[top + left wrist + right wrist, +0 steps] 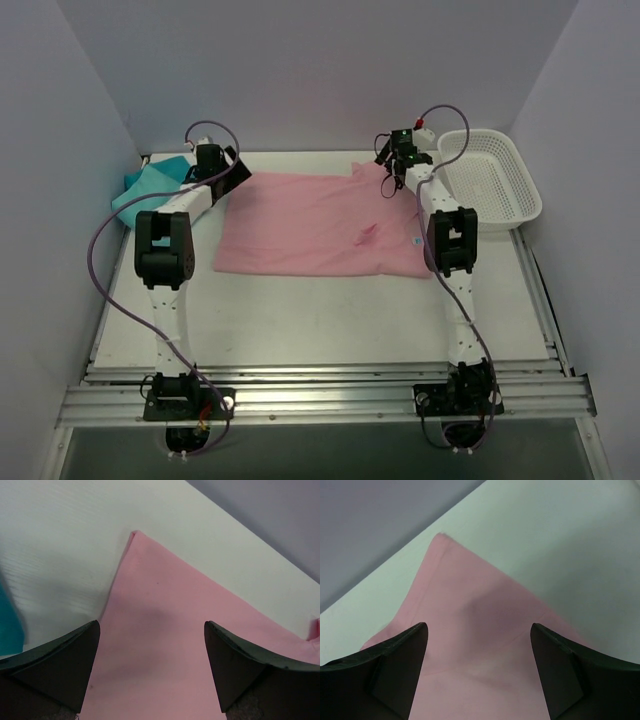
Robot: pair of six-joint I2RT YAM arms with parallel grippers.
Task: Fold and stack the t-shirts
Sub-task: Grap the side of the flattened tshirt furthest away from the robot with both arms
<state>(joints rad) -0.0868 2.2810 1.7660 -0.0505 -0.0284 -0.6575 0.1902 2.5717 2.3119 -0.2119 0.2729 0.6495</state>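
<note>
A light pink t-shirt (315,225) lies spread flat on the white table, folded roughly into a rectangle. My left gripper (238,172) hovers over its far left corner (134,534) with both jaws wide apart and only pink cloth (155,645) beneath. At the far right corner, my right gripper (392,178) is open above the pink sleeve corner (440,537), with the cloth (480,630) lying between the fingers but not pinched. A teal t-shirt (150,185) sits bunched at the far left of the table, and its edge (9,625) shows in the left wrist view.
A white plastic mesh basket (490,180) stands at the far right of the table. Grey walls close in the back and both sides. Bare white tabletop (330,320) extends in front of the pink shirt toward the arm bases.
</note>
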